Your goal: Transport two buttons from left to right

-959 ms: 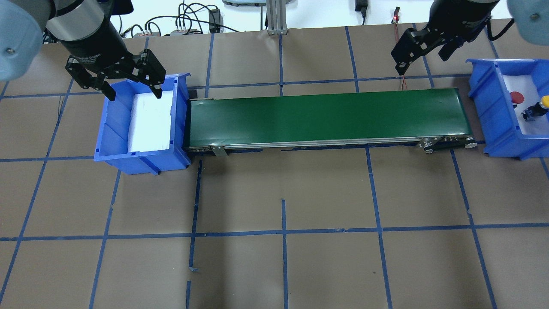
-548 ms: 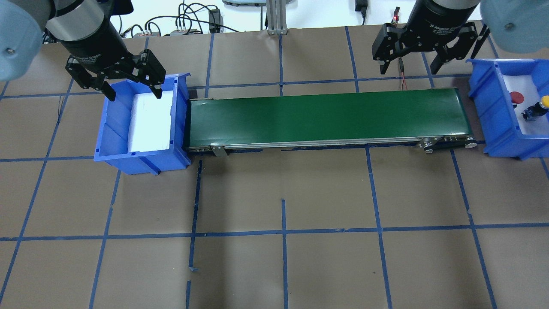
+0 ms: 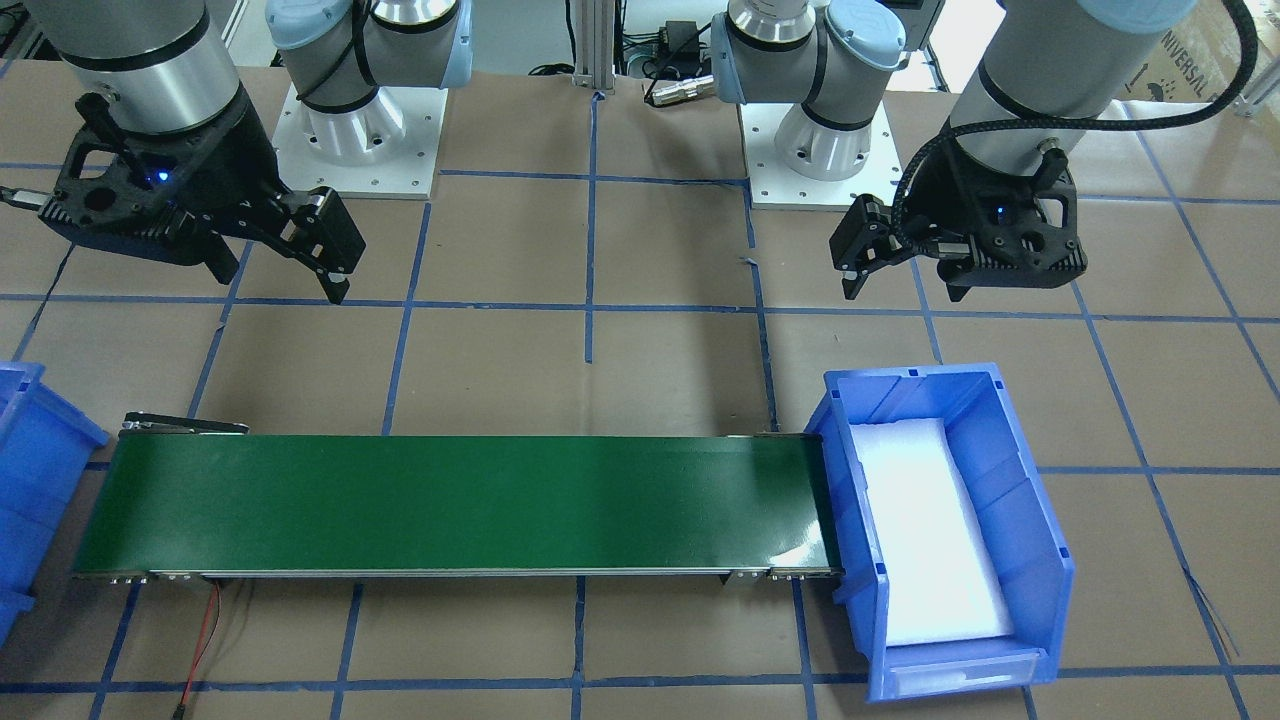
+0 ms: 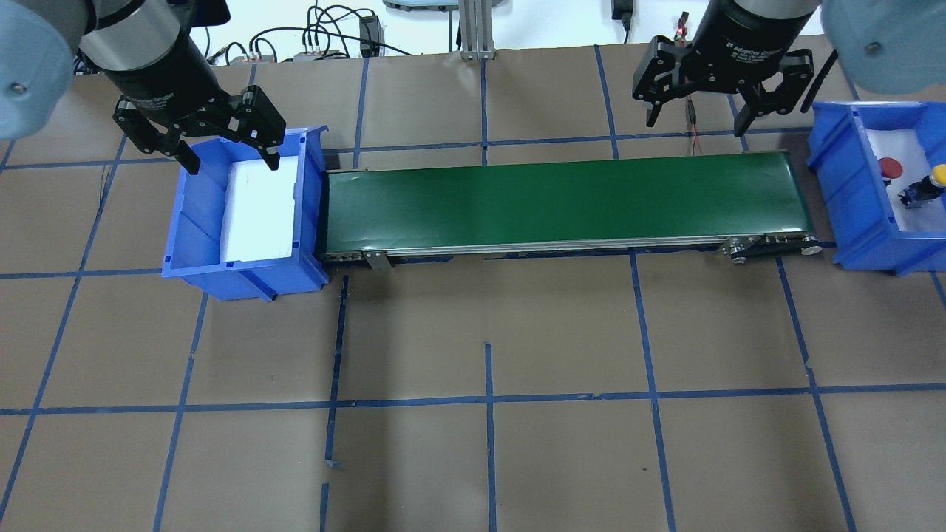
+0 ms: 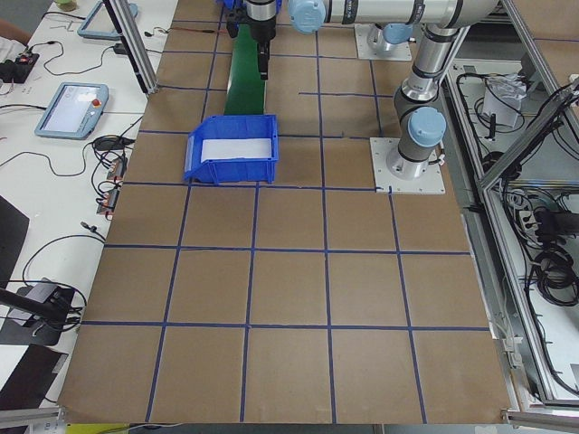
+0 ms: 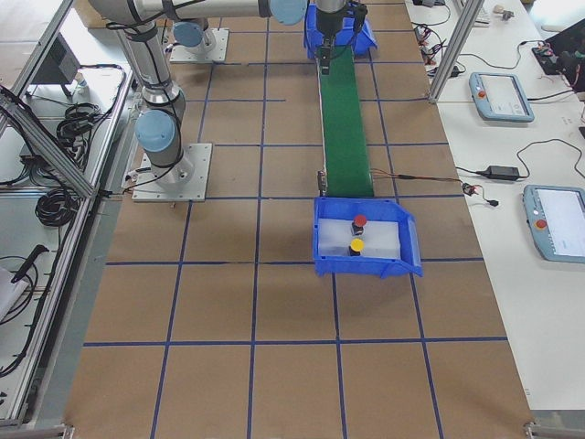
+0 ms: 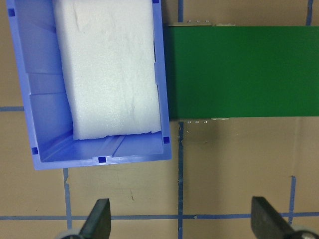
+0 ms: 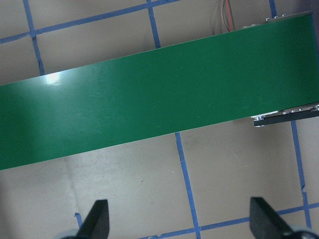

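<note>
The round red-capped push button (image 4: 892, 168) and round yellow-capped push button (image 4: 937, 176) lie in the right blue plastic bin (image 4: 850, 185), so the transport looks complete. With nothing left to carry, left gripper (image 4: 233, 159) (near the foam-only left blue bin (image 4: 196, 244)) and right gripper (image 4: 695, 124) hover, fingers apart.

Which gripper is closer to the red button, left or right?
Right. The right gripper hangs near the conveyor's right end, close to the right bin holding the red button; the left gripper is by the left bin at the other end.
</note>
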`<act>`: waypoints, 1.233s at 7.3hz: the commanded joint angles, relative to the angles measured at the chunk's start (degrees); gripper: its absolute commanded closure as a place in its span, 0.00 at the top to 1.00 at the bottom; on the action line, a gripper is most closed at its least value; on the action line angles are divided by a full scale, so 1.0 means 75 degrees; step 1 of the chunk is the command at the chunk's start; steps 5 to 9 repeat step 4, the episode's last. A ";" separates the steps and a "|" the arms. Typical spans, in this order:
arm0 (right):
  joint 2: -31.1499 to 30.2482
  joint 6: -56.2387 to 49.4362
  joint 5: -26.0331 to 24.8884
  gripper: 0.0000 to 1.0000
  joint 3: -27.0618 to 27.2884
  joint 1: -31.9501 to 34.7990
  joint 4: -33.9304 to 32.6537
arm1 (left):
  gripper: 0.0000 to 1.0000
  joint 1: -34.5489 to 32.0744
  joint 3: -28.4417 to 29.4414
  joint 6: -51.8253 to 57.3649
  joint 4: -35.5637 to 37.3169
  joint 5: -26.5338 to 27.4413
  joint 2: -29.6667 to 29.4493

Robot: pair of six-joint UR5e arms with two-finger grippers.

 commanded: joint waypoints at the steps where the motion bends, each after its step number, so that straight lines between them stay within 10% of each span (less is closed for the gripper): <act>1: 0.0003 -0.0012 0.0015 1.00 0.0024 0.0002 -0.0010 | 1.00 0.0000 0.0000 0.0001 -0.0004 -0.0003 0.0002; 9: 0.0003 -0.0012 0.0015 1.00 0.0036 0.0002 -0.0069 | 1.00 -0.0012 0.0000 0.0024 -0.0028 0.0032 0.0014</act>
